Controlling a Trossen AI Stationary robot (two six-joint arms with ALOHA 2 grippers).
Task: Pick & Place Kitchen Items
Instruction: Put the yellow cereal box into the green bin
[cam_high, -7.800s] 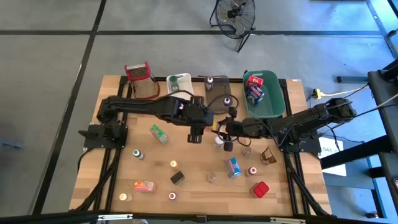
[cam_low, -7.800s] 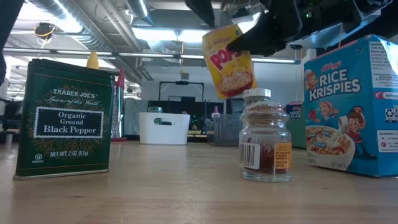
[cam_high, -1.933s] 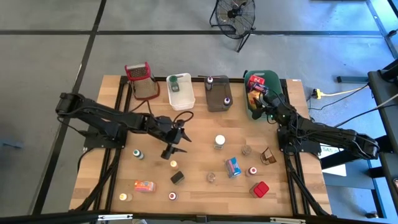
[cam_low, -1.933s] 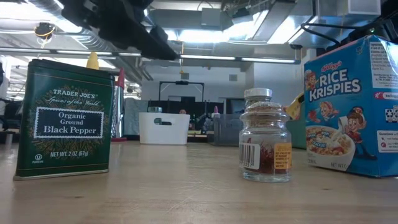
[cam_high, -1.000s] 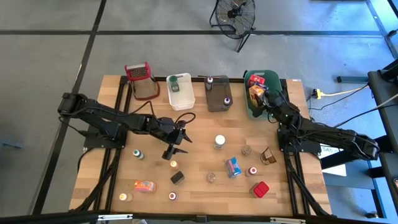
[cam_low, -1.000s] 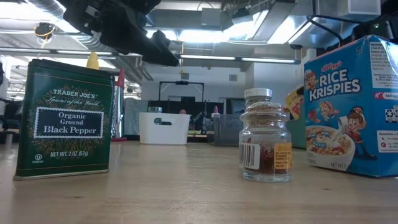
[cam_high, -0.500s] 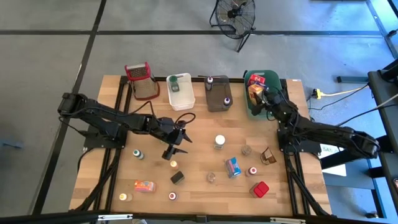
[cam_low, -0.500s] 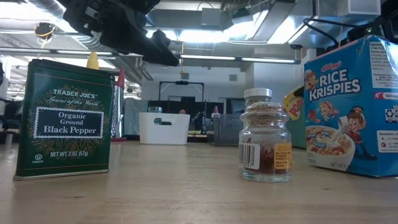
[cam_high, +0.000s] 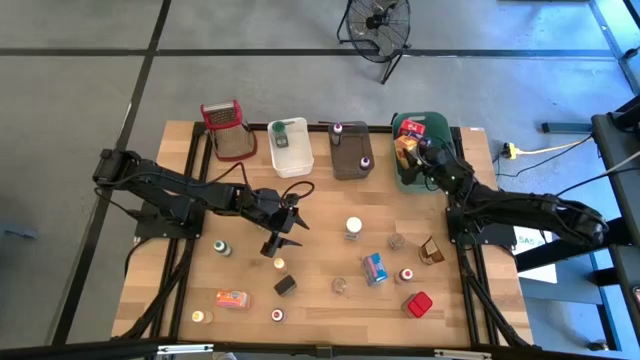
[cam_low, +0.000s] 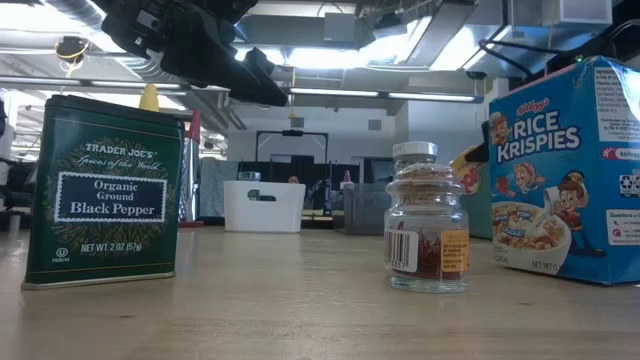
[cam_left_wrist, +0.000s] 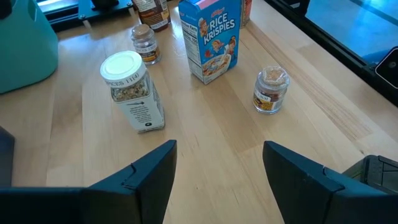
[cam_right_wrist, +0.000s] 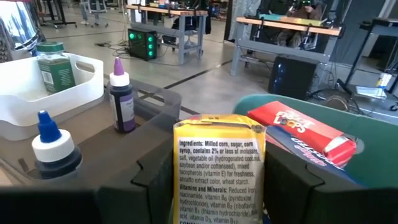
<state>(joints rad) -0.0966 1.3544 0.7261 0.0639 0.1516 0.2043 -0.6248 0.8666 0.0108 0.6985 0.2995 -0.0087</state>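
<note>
The tabletop (cam_high: 320, 300) carries three tubs along its far edge, white (cam_high: 290, 148), grey (cam_high: 350, 152) and green (cam_high: 425, 150), with the loose kitchen items scattered nearer the front.

The right gripper (cam_high: 415, 158) hangs at the green tub's near-left rim with its jaws clamped on a small yellow cereal box (cam_right_wrist: 217, 168), ingredients panel facing the wrist camera. The step in hand looks like dropping that box into the green tub, which already holds a red Froot Loops box (cam_right_wrist: 301, 138). To do it well, I would carry the box fully past the rim (cam_right_wrist: 261, 106) before letting go, keep it low, and aim for the free space beside the red box so it does not catch on the wall or tip out.

The left gripper (cam_high: 280, 232) hovers over mid-tabletop, jaws spread wide and holding nothing. Ahead of it stand a white-capped herb jar (cam_left_wrist: 132, 90), a blue Rice Krispies box (cam_left_wrist: 210, 38) and a small spice jar (cam_left_wrist: 271, 90), each apart from the others, so any of them is reachable.

The grey tub beside the green one holds a purple-filled bottle (cam_right_wrist: 121, 94) and a blue-capped bottle (cam_right_wrist: 55, 152); the white tub holds a green-capped jar (cam_right_wrist: 56, 71). The red-topped grater (cam_high: 228, 128) stands at the far left, clear of both arms. A green Black Pepper tin (cam_low: 105, 190) sits near the front edge.
</note>
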